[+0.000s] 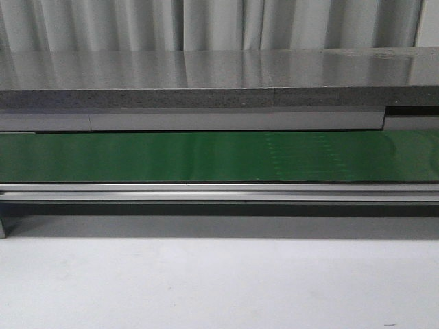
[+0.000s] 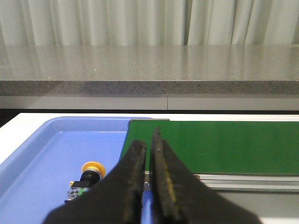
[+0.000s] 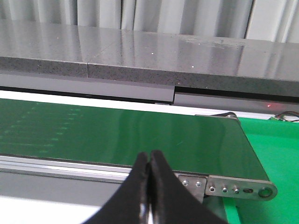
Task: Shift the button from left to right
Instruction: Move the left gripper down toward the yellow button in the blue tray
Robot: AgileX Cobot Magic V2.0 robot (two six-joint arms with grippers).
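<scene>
We see a long green conveyor belt (image 1: 206,156) running across the front view, framed below by a pale metal rail (image 1: 219,192) and backed by a grey speckled stone counter (image 1: 206,75) with a glossy top. Pale curtains (image 1: 206,24) hang behind the counter, and their folds reflect in the stone. Nearest the camera lies the plain white desk (image 1: 206,288). Neither arm shows in this view.

In the left wrist view we find the button (image 2: 88,175) lying on its side in a light blue tray (image 2: 42,154), its orange-yellow cap (image 2: 92,166) pointing toward 12 o'clock and the black body trailing toward 6 o'clock, with small greenish marks at its low end. The tray sits at the end of the belt, its rim touching or just beside the belt's edge; we cannot tell which. The left tool (image 2: 149,140) hangs just beside the button, at its 3 o'clock, not touching it; its dark fingers (image 2: 135,161) stand almost together with only a thin slit between them, and they hold nothing.

In the right wrist view the right tool (image 3: 148,156) is pressed closed, fingertip to fingertip, and empty. It hovers over the near rail at the belt's other end, where a metal bracket (image 3: 233,186) with bolt holes caps the frame. Beyond that end lies a bright green surface (image 3: 275,149), possibly a second tray.
</scene>
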